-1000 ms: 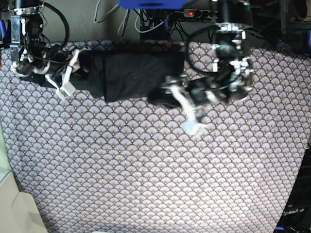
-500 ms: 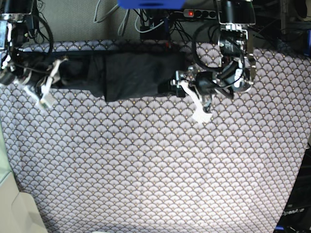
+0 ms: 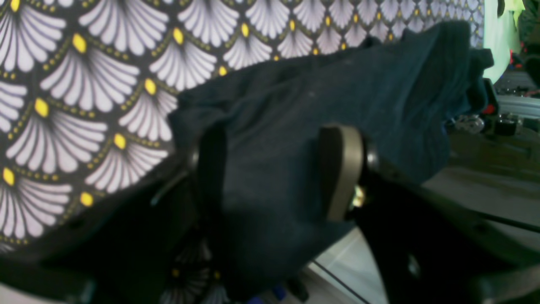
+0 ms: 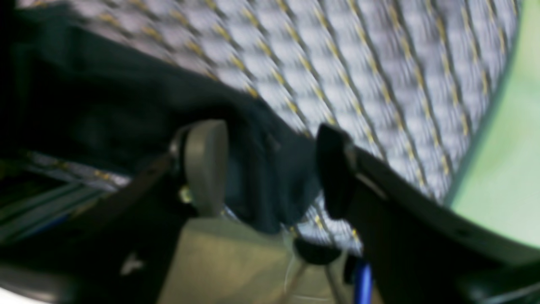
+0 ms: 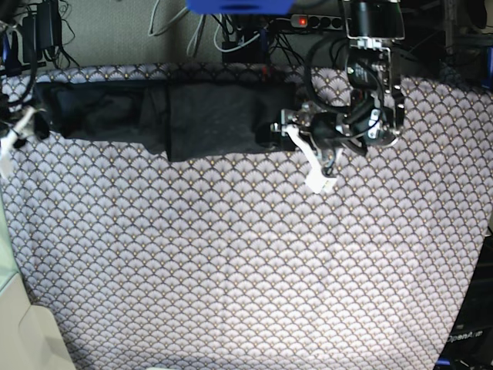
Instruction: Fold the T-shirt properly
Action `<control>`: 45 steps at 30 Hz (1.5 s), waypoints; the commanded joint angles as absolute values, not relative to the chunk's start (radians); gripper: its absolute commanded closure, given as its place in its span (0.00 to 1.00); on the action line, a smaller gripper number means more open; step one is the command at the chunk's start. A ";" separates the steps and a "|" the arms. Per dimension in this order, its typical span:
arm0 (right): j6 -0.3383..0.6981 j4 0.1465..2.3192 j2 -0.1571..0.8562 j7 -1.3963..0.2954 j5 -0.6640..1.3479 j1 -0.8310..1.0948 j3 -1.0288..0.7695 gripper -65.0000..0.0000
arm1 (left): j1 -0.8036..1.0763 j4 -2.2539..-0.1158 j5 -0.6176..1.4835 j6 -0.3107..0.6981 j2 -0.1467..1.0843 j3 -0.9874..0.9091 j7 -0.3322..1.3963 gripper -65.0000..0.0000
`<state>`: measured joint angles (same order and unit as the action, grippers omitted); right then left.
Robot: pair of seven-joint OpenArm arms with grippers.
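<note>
The black T-shirt (image 5: 200, 116) lies stretched in a long folded band along the table's far edge. My left gripper (image 5: 289, 139) is at its right end. In the left wrist view the dark cloth (image 3: 295, 105) lies on the table below the left gripper (image 3: 274, 164), which is open. My right gripper (image 5: 17, 137) is at the shirt's left end, half out of the base view. In the blurred right wrist view the right gripper (image 4: 272, 169) is open, with the cloth's end (image 4: 270, 185) lying on the table below its fingers.
The fan-scale tablecloth (image 5: 246, 262) covers the whole table. Cables and a power strip (image 5: 308, 21) sit just past the far edge, right behind the shirt. The table's left edge and a pale floor (image 5: 23, 339) show at bottom left.
The right arm has moved leftward, leaving the shirt in place, and its jaws have spread apart. The left arm moved down a little and slightly to the side.
</note>
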<state>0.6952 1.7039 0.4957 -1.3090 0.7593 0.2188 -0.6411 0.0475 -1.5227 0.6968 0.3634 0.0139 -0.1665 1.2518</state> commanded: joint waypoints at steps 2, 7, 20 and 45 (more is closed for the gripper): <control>0.698 1.646 0.519 -1.290 0.768 0.213 -0.704 0.38 | 0.038 -1.537 0.710 0.367 0.016 -0.166 1.248 0.48; 0.698 1.486 0.516 -1.237 0.768 0.205 -0.731 0.33 | 0.038 -1.537 0.710 0.367 0.016 -0.166 1.251 0.48; 0.698 1.343 0.496 -1.081 0.768 0.206 -0.737 0.22 | 0.038 -1.535 0.710 0.367 0.016 -0.166 1.256 0.48; 0.698 1.225 0.544 -0.961 0.760 0.248 -0.728 0.22 | 0.038 -1.537 0.711 0.367 0.007 -0.170 1.248 0.48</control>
<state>0.6945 1.2102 0.5156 -0.9714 0.7475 0.2455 -0.7235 0.0498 -1.5227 0.6994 0.3634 0.0078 -0.1688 1.2545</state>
